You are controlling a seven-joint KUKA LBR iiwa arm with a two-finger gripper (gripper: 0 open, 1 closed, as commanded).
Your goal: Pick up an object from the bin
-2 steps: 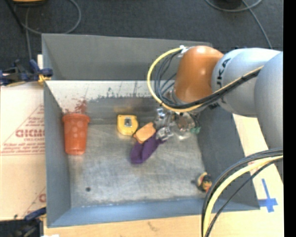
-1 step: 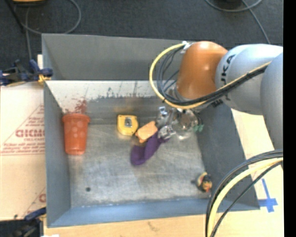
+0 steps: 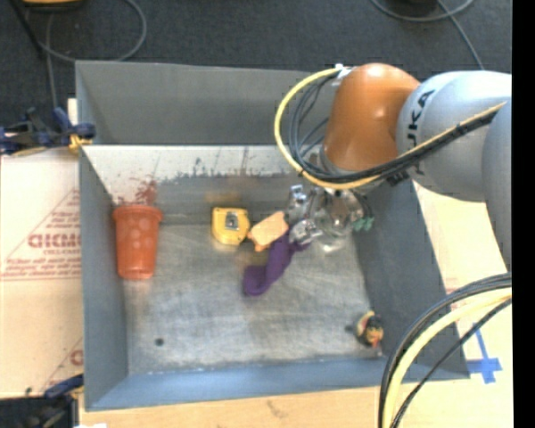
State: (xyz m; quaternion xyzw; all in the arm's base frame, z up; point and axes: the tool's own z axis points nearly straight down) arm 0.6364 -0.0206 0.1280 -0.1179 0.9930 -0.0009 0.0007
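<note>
Gripper (image 3: 305, 227) hung low over middle-right of bin (image 3: 107, 266), beneath orange wrist cover (image 3: 366, 114). Clenched or released: could not tell. Purple cloth (image 3: 267, 273) lay on floor just below-left, upper end reaching up to gripper. Tan bread-like piece (image 3: 267, 230) sat against that end. Yellow tape measure (image 3: 229, 226) just left of tan piece. Orange cup (image 3: 135, 241) well apart, by left wall. Small dark-and-orange thing (image 3: 370, 331) in near right corner.
</note>
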